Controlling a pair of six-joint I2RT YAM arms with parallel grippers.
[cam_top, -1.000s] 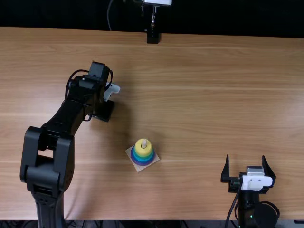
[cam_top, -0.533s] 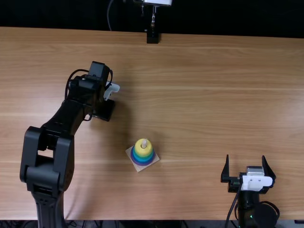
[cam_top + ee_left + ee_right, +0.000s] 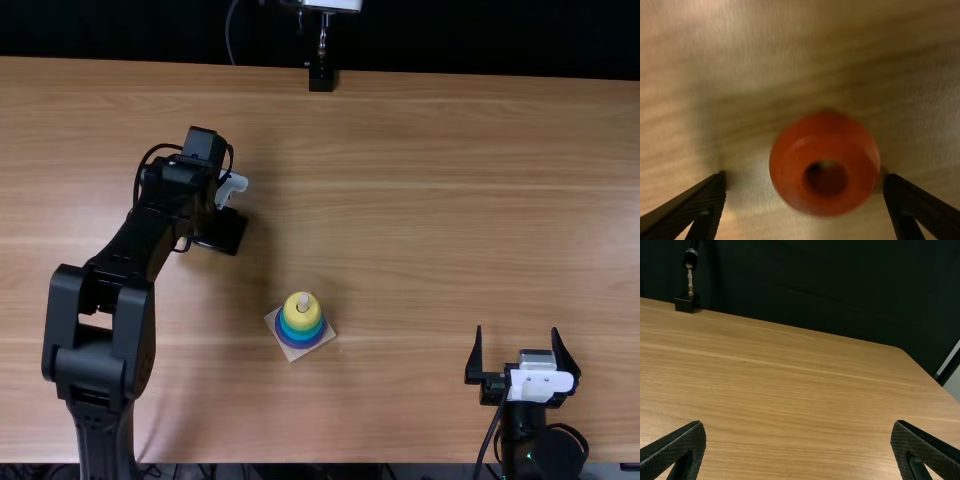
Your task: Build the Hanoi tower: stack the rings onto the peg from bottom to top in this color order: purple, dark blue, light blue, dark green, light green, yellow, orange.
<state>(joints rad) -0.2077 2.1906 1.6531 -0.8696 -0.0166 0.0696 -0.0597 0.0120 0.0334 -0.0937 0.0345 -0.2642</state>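
The orange ring point(image 3: 852, 150) sits against the blurred wood of the table point(image 3: 430, 220), its hole facing the left wrist camera, between the two fingers of the left gripper point(image 3: 228, 230). Those fingers stand spread on either side of it, with a gap each way — nothing gripped.

From above, the left arm point(image 3: 104, 330) reaches up over the left part of the table, its wrist and a looping cable point(image 3: 138, 180) hiding the spot directly beneath. Nearer the table's near edge, and to the right of that arm, stands the stack: the yellow ring point(image 3: 303, 318) on top, the peg's pale tip point(image 3: 303, 301) poking through it, teal and blue bands lower down and purple at the bottom, all on a square wooden base point(image 3: 290, 353).

The right gripper point(image 3: 520, 345) is well apart from the stack, by the near edge, its fingers wide apart and holding nothing.

A small black stand point(image 3: 321, 78) with a metal rod point(image 3: 323, 35) is at the far edge. The tabletop is light brown with long grain lines, and a soft shadow falls beside the left gripper. Behind it all hangs a dark backdrop point(image 3: 815, 280) — almost black from here.
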